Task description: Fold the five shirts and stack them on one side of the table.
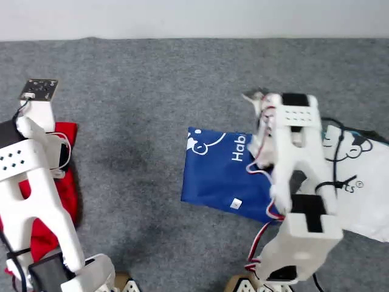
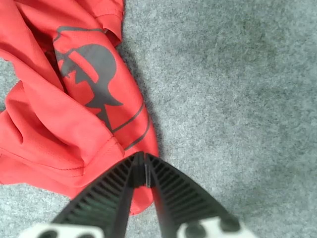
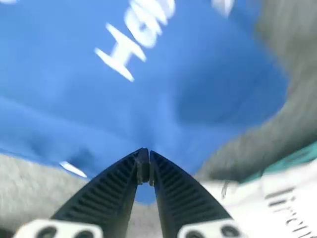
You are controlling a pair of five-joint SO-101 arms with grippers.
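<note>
Left shirt point(image 1: 68, 182): at the worktop's point(image 1: 140, 91) left edge.
Middle shirt point(image 1: 216, 173): right of centre.
Right shirt point(image 1: 364, 201): right edge, just beside it.

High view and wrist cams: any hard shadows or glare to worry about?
High view: even light, no glare, one soft dark patch on the grey table cover left of the blue shirt. Left wrist view: thin shadow along the edge of the red shirt, ahead of the left hand. Right wrist view: shaded hollow in the blue shirt beyond the right hand.
</note>
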